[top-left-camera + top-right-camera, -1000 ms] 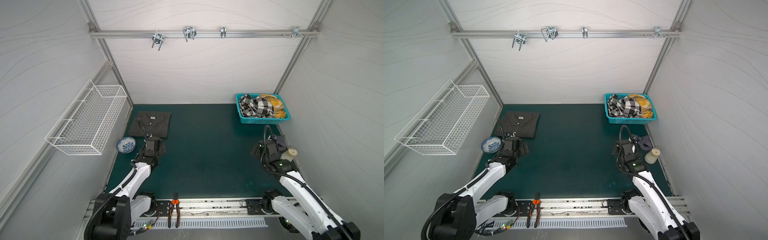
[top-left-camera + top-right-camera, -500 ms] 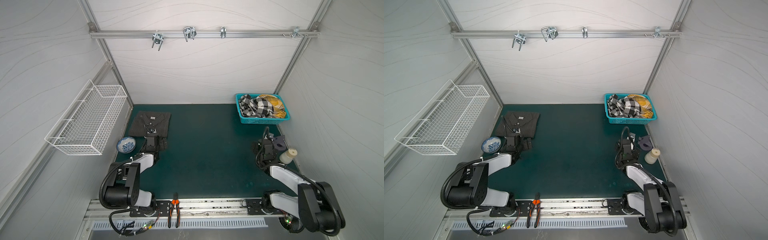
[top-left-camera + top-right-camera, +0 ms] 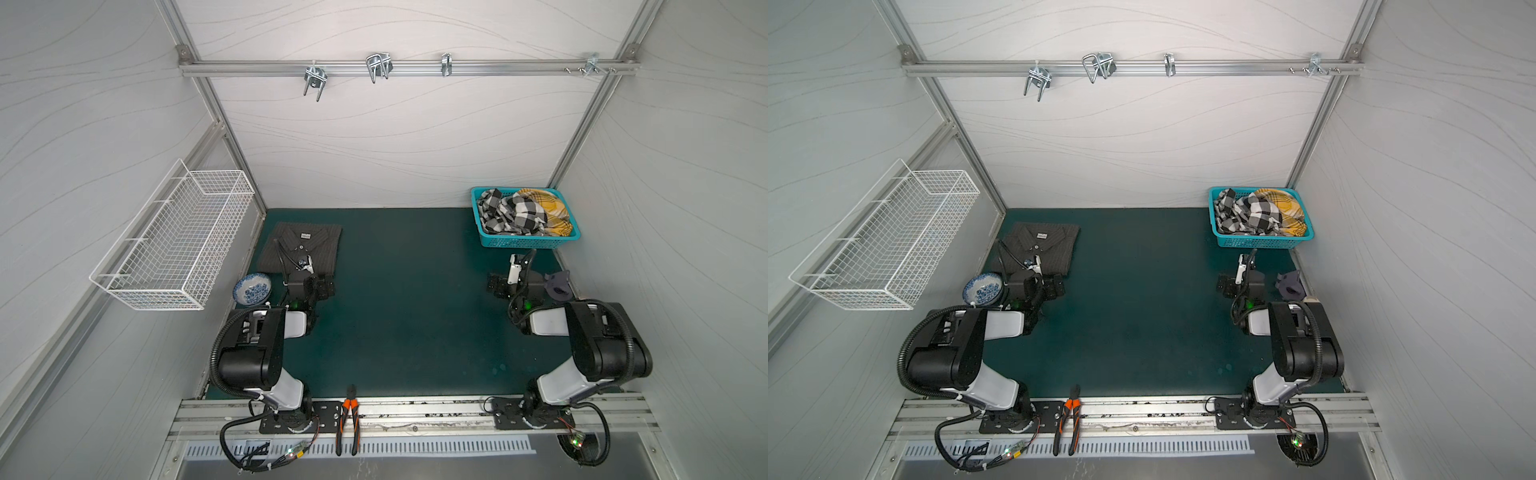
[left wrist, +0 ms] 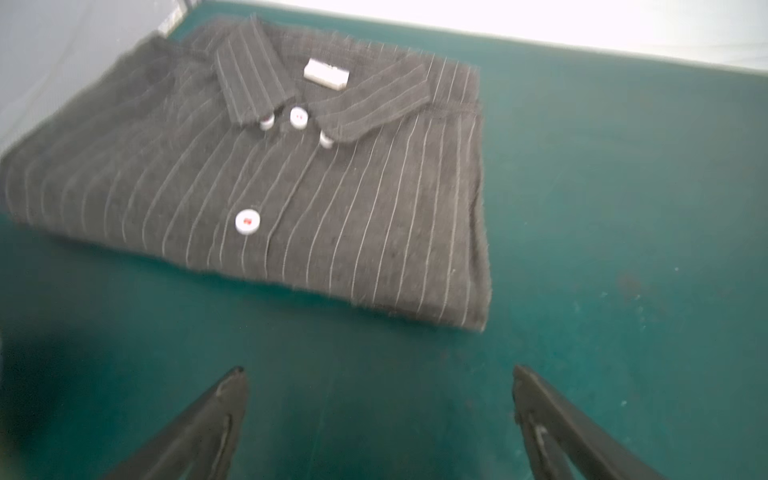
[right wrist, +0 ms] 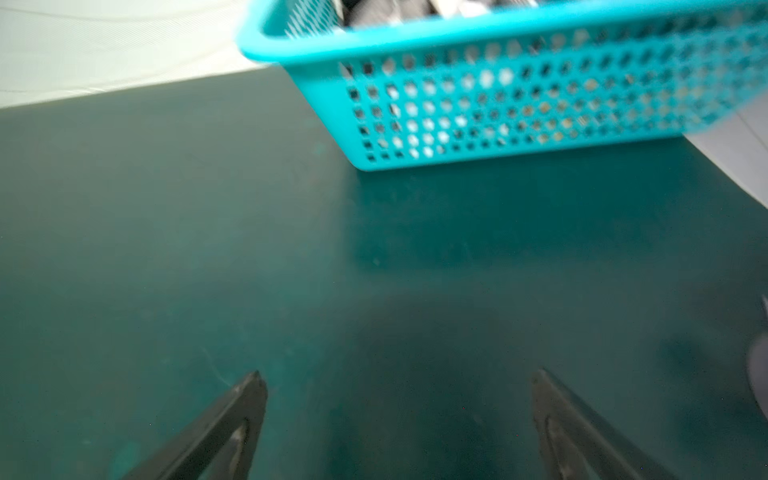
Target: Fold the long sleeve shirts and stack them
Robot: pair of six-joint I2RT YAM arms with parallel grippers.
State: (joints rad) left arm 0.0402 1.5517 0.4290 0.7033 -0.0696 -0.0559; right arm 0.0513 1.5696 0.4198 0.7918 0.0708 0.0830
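Item: long sleeve shirt [image 4: 316, 195], charcoal pinstripe, white buttons, folded flat with collar up, at the far left of the green mat [image 3: 415, 291]. We note the left gripper [image 4: 378, 372] just on its near side, jaws spread wide, empty, clear of the cloth.

Item: turquoise basket [image 3: 523, 242], far right, holding black-and-white checked cloth [image 3: 511, 212] and yellow plaid cloth [image 3: 548, 205]. We note the right gripper [image 5: 399, 376] on its near side, released and empty.

Sundries: blue-patterned bowl [image 3: 252, 287] left of the left gripper; pliers [image 3: 348, 419] at the near edge.

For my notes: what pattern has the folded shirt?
The shirt is charcoal grey with thin pale pinstripes; clearest in the left wrist view.
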